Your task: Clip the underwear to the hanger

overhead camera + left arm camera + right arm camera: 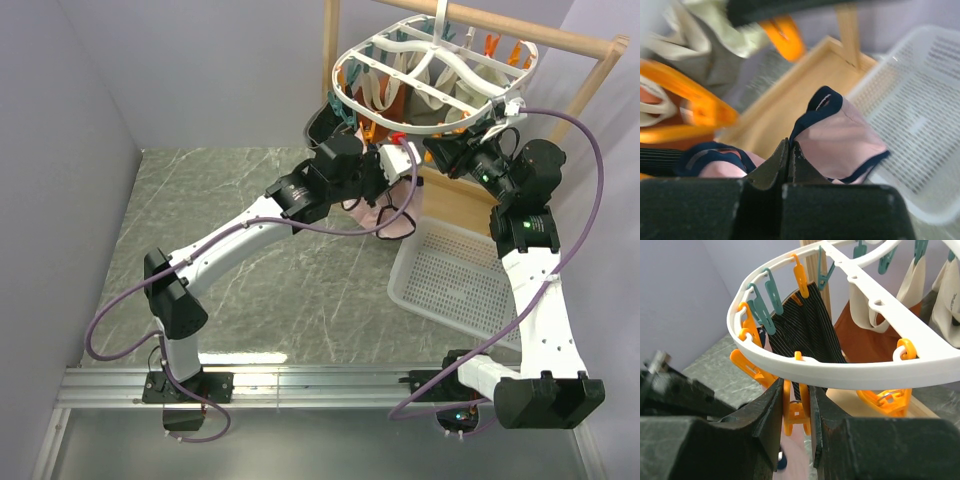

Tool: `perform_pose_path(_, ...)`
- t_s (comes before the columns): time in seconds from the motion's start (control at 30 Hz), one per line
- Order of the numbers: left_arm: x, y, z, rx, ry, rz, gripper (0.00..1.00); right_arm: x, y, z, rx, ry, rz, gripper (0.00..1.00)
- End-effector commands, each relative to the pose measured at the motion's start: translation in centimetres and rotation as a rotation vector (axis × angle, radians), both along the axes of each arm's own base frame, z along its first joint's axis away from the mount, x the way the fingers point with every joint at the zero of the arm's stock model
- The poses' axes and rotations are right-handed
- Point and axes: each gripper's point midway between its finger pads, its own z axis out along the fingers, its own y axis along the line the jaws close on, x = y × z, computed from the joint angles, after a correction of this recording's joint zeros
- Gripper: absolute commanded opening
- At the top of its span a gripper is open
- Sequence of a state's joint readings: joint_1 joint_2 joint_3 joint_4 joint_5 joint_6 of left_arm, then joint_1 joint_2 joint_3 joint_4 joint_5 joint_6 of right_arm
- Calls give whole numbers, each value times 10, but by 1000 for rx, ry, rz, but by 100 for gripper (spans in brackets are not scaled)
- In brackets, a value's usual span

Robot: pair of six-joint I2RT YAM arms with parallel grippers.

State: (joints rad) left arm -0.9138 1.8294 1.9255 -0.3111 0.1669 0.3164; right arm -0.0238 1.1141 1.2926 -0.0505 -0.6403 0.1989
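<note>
Observed: left end effector (789, 147) clamped shut on underwear (840, 142). The right end effector (795, 390) squeezed an orange peg (795, 420) between its fingers, under the hanger (850, 371). Not yet clipped.

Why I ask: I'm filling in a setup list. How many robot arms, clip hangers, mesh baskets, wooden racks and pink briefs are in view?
Robot arms: 2
Clip hanger: 1
Mesh basket: 1
Wooden rack: 1
Pink briefs: 1
Total: 6
</note>
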Motion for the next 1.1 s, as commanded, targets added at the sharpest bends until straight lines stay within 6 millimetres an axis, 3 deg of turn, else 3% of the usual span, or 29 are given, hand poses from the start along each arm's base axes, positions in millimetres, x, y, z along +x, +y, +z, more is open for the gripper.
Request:
perform_pose_path(0.0, 12, 13, 68, -165, -131, 102, 0, -5, 5, 4, 21, -10, 21, 0)
perform_pose_path(0.3, 17, 8, 77, -198, -142, 117, 0, -2, 5, 2, 38, 2, 22, 0)
perform_pose_path(0.8, 19, -4, 48, -118, -160, 93, 0, 3, 3, 9, 72, 8, -2, 0)
perform_pose_path(1.07, 19, -9, 43, -105, -163, 82, 0, 5, 4, 6, 76, 17, 5, 0)
